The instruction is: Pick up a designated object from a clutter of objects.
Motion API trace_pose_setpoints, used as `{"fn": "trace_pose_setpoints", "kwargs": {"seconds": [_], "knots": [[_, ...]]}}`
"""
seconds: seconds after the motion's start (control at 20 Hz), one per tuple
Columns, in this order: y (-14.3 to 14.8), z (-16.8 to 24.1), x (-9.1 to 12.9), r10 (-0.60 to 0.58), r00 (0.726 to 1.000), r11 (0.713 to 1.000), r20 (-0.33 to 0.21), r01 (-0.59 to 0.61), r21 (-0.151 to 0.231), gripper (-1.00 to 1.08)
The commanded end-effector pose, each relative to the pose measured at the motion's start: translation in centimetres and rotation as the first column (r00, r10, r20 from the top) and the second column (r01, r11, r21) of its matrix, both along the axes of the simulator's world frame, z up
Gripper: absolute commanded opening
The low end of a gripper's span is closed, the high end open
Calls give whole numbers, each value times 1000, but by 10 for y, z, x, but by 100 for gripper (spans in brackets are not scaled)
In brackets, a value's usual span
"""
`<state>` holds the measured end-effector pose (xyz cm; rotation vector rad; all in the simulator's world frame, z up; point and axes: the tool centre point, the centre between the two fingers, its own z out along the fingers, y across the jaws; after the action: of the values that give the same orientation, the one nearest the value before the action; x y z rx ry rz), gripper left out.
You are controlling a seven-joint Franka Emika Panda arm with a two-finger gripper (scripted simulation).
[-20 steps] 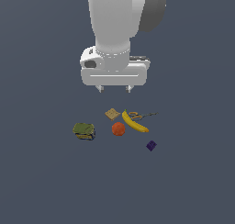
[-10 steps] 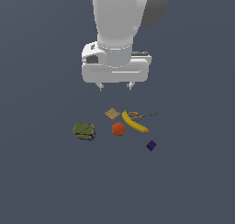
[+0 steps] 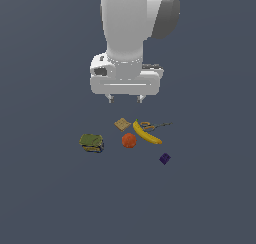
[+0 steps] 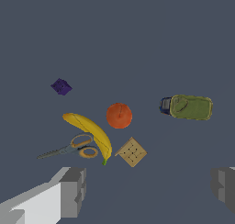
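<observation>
A simulator's bare test scene, not a real room. A flat, featureless slate-grey surface (image 3: 45,198) fills both views. Only flat-shaded small items lie there, like the banana (image 3: 145,133).

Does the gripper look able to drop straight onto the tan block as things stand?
Probably yes. The gripper hangs open above the tan block, nothing between them. The banana tip lies close beside the block, so a finger might graze it.

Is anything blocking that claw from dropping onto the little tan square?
Nothing visible. The claw hangs open above the tan square, with clear air between. The banana lies close beside it, not over it.
</observation>
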<state>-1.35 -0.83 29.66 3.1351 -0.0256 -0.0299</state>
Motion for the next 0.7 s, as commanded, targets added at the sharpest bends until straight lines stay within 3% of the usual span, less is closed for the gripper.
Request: {"fn": "trace_pose_setpoints", "kwargs": {"seconds": [0.0, 0.35, 0.65], "knots": [[-1, -12, -1, -31, 1000, 1000, 0, 31, 1, 100], [-3, -60, -8, -168, 986, 986, 3, 168, 6, 100], [-7, -114, -23, -326, 945, 945, 6, 326, 9, 100]]}}
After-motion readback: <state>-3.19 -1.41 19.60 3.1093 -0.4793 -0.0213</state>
